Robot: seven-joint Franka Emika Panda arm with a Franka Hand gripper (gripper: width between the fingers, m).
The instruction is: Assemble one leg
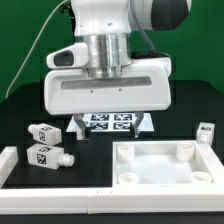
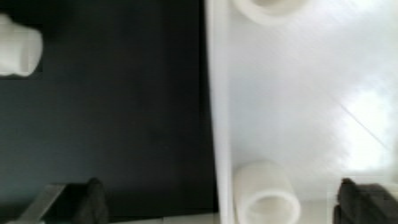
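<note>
My gripper (image 1: pixel 110 114) hangs open and empty over the left edge of the large white square panel (image 1: pixel 165 168). Two white legs with square tags lie at the exterior view's left, one (image 1: pixel 43 131) behind the other (image 1: pixel 46 156). A third leg (image 1: pixel 205 133) lies at the right. In the wrist view the gripper (image 2: pixel 226 203) is spread wide, with one dark fingertip (image 2: pixel 80 204) over the black table and the other over the panel (image 2: pixel 311 110). The panel's edge and a round corner socket (image 2: pixel 267 186) lie between them. Part of a leg (image 2: pixel 15 48) shows at the frame's edge.
The marker board (image 1: pixel 128 122) lies flat behind the gripper. A white corner fence (image 1: pixel 12 165) runs along the table's front left, next to the nearer leg. A second corner socket (image 2: pixel 267 8) of the panel shows in the wrist view.
</note>
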